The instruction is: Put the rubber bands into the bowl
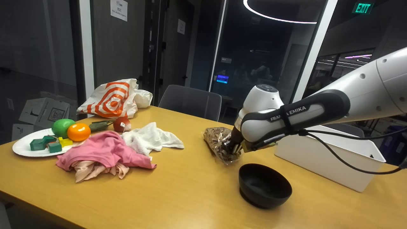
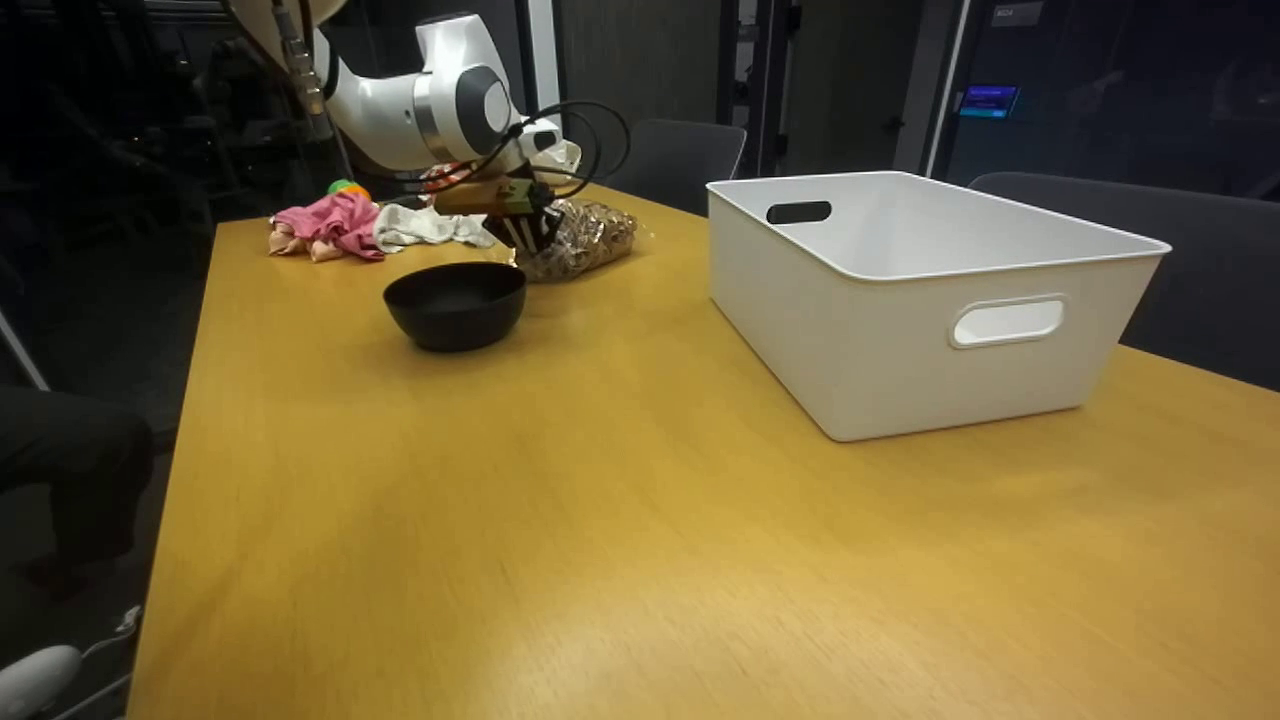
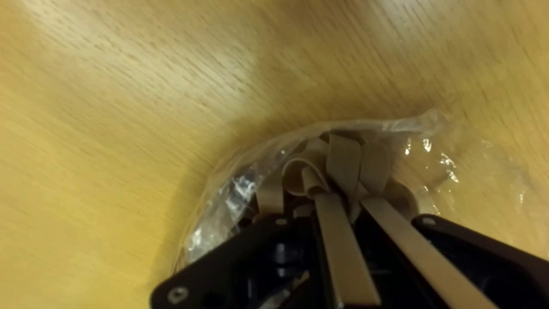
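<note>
Rubber bands (image 3: 343, 161) are in a clear plastic bag (image 3: 240, 184), lying near the worktop's (image 1: 190, 190) long edge with the chairs (image 1: 192, 98). Tool (image 3: 349, 197) is down at the bag's bowl-side end, clenched on rubber bands: strands run into the narrow gap between its fingertips. Bag film curves round them in the wrist view; can't tell if any is pinched too. Bowl (image 1: 265, 187) is just beside that end, apart from the bag, toward the opposite long edge; upright, black inner bottom showing. White bin (image 2: 830, 330) further along the chair edge, walls hiding its floor. Arm (image 1: 318, 109) and a cable (image 1: 369, 172) cross in front of it in an exterior view. Clutter is toward the short end, well apart from the bowl: white cloth (image 1: 154, 140) nearest the bag, then pink cloth (image 1: 106, 148) over a peach cloth (image 1: 90, 170), then white plate (image 1: 24, 152) with dark green blocks (image 1: 38, 144), a yellow block (image 1: 65, 142), green toy food (image 1: 63, 128) and orange toy food (image 1: 79, 132) by its rim. Shopping bag (image 1: 116, 100) sits at the corner of short end and chair edge.
</note>
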Controlling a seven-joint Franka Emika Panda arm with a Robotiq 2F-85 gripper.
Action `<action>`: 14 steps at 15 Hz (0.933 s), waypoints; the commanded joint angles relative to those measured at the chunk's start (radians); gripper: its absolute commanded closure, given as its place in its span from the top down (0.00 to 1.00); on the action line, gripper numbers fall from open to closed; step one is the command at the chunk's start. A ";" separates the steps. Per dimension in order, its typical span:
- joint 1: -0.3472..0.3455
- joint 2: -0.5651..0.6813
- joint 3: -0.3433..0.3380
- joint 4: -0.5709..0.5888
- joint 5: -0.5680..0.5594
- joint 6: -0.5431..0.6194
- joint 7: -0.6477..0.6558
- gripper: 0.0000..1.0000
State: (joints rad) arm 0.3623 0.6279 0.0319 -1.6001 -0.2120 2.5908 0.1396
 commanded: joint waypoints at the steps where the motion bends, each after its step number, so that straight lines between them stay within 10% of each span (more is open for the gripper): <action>1: -0.056 -0.026 0.060 0.022 0.070 -0.072 -0.042 0.06; 14: -0.198 -0.184 0.173 0.009 0.295 -0.428 -0.238 0.04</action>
State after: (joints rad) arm 0.2072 0.5041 0.1680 -1.5774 0.0103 2.2549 -0.0150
